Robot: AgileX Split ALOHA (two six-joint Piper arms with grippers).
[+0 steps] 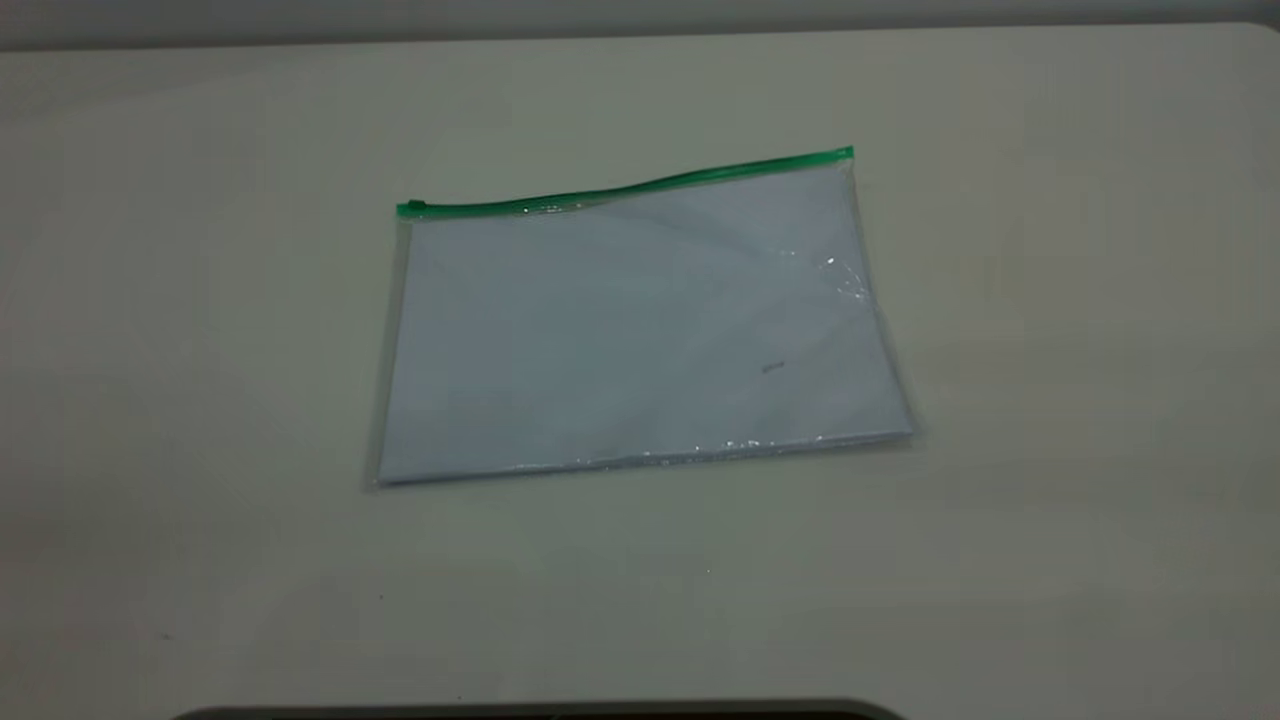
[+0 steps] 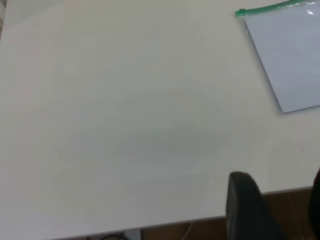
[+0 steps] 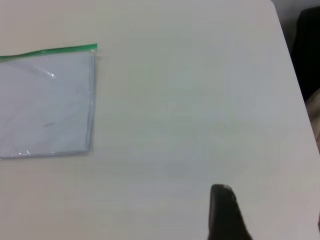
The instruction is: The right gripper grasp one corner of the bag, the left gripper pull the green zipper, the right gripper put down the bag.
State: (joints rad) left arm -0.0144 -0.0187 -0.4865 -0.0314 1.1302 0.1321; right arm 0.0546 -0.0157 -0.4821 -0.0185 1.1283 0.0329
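Both claws sit well apart from the bag (image 1: 640, 330); both the right claw (image 3: 270, 215) and left claw (image 2: 275, 210) are partly spread. The bag lies flat mid-desk (image 1: 1050, 300). Recommended: the right claw approaches the corner of the bag (image 1: 848, 156) low, pinching beside the green zipper (image 1: 625, 188).

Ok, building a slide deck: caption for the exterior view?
Clear bag with green zipper lies flat on the table, untouched; neither gripper in view.
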